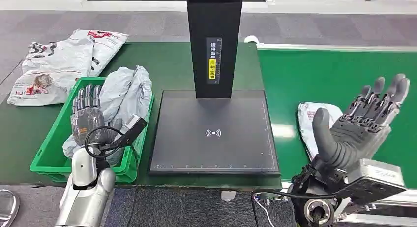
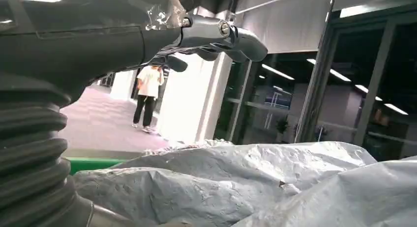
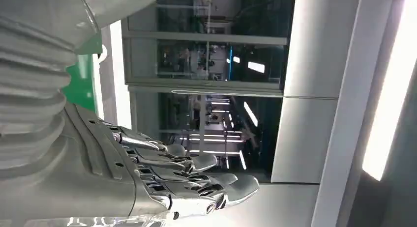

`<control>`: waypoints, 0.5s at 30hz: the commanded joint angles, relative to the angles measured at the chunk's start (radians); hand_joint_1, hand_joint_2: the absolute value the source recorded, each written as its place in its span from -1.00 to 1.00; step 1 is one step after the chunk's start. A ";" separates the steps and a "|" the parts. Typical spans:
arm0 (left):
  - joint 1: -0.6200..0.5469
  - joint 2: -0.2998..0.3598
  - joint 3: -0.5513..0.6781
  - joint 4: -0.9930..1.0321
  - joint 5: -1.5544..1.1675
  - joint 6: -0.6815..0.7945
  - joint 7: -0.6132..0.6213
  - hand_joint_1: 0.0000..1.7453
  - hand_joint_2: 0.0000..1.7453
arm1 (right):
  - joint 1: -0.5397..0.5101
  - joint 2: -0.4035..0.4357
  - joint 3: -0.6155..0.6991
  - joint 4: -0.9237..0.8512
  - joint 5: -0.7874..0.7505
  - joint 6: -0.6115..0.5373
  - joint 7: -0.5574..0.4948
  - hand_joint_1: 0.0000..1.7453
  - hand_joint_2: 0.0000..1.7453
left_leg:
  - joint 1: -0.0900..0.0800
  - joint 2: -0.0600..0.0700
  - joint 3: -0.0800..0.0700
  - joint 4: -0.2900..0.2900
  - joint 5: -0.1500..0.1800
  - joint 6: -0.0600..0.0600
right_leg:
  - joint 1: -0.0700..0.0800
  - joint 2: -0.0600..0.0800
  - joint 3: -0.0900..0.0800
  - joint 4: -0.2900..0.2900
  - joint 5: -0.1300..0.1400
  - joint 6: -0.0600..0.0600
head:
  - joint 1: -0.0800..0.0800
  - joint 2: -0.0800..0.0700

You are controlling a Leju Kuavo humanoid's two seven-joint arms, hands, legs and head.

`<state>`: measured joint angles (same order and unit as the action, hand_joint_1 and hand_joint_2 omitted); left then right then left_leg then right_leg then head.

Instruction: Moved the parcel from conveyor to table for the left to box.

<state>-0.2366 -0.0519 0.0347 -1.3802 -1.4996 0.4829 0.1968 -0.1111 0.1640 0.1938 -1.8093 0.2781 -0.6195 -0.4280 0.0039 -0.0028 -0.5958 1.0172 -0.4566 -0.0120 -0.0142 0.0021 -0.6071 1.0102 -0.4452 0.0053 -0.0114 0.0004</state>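
A black scanner platform is set at the right end of the dark green table, with a white wireless symbol printed at its centre and a ruled scale along its near edge. From the far side of the platform a black post rises, and a label with a yellow patch is fixed to it. Left of the platform and well apart from it, a pile of white printed mailer bags is laid at the table's far corner. In the left wrist view, a person in a white top and dark trousers is seen standing on a grey floor.
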 commanded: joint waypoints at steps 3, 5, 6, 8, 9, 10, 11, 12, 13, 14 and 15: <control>-0.041 -0.004 -0.013 0.063 0.005 -0.003 -0.002 -1.00 1.00 | -0.031 0.001 -0.045 0.054 -0.006 0.001 0.005 -1.00 1.00 | 0.000 -0.001 0.001 -0.001 0.000 0.000 | 0.000 -0.001 0.002 -0.001 0.000 0.000 | 0.000 0.000; -0.042 -0.004 -0.014 0.064 0.021 -0.008 -0.009 -1.00 1.00 | -0.031 0.001 -0.044 0.053 -0.006 0.002 0.005 -1.00 1.00 | 0.000 -0.001 0.001 -0.001 0.000 0.000 | 0.000 -0.001 0.002 -0.001 0.000 0.000 | 0.000 0.000; -0.045 -0.002 -0.019 0.067 0.028 -0.013 -0.011 -1.00 1.00 | -0.032 0.001 -0.045 0.054 -0.007 0.001 0.005 -1.00 1.00 | 0.001 -0.001 0.002 -0.002 0.001 0.000 | 0.001 -0.002 0.003 -0.003 0.000 0.000 | 0.000 0.000; -0.052 -0.004 -0.027 0.070 0.025 -0.016 -0.011 -1.00 1.00 | -0.035 0.003 -0.045 0.054 -0.007 0.000 0.005 -1.00 1.00 | 0.001 -0.001 0.002 -0.002 0.001 0.000 | 0.001 -0.002 0.003 -0.002 0.000 0.000 | 0.000 0.000; -0.052 -0.004 -0.027 0.070 0.025 -0.016 -0.011 -1.00 1.00 | -0.035 0.003 -0.045 0.054 -0.007 0.000 0.005 -1.00 1.00 | 0.001 -0.001 0.001 -0.001 0.000 0.000 | 0.001 -0.002 0.002 -0.001 0.000 0.000 | 0.000 0.000; -0.054 -0.007 -0.029 0.069 0.025 -0.016 -0.011 -1.00 1.00 | -0.035 0.003 -0.045 0.054 -0.007 0.000 0.005 -1.00 1.00 | 0.001 -0.002 0.002 -0.002 0.001 0.000 | 0.001 -0.002 0.003 -0.003 0.000 0.000 | 0.000 0.000; -0.056 -0.009 -0.031 0.069 0.024 -0.016 -0.011 -1.00 1.00 | -0.035 0.003 -0.045 0.054 -0.007 0.000 0.005 -1.00 1.00 | 0.001 -0.002 0.002 -0.001 0.001 0.000 | 0.001 -0.002 0.002 -0.002 0.000 0.000 | 0.000 0.000; -0.063 -0.011 -0.043 0.072 0.031 -0.020 -0.014 -1.00 1.00 | -0.034 0.002 -0.046 0.055 -0.007 -0.003 0.004 -1.00 1.00 | 0.001 -0.002 0.002 -0.001 0.001 0.000 | 0.001 -0.002 0.003 -0.002 0.000 0.000 | 0.000 0.000; -0.069 -0.017 -0.054 0.067 0.096 -0.016 -0.051 -1.00 1.00 | -0.031 0.001 -0.048 0.054 -0.008 -0.004 0.003 -1.00 1.00 | 0.001 -0.002 0.001 -0.001 0.000 0.000 | 0.001 -0.002 0.002 -0.002 0.000 0.000 | 0.000 0.000; -0.075 -0.021 -0.067 0.062 0.138 -0.012 -0.077 -1.00 1.00 | -0.028 0.001 -0.049 0.053 -0.009 -0.005 0.001 -1.00 1.00 | 0.001 -0.002 0.002 -0.002 0.001 0.000 | 0.001 -0.003 0.004 -0.003 0.000 0.000 | 0.000 0.000; -0.084 -0.032 -0.082 0.054 0.203 -0.021 -0.118 -1.00 1.00 | -0.026 -0.001 -0.050 0.053 -0.010 -0.005 0.001 -1.00 1.00 | 0.001 -0.003 0.001 -0.001 0.001 0.000 | 0.001 -0.003 0.002 -0.002 0.000 0.000 | 0.000 0.000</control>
<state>-0.2491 -0.0580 0.0278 -1.3714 -1.4705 0.4776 0.1819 -0.1117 0.1640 0.1930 -1.8093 0.2781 -0.6195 -0.4284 0.0039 -0.0028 -0.5956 1.0173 -0.4566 -0.0120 -0.0141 0.0022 -0.6072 1.0102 -0.4452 0.0052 -0.0114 0.0000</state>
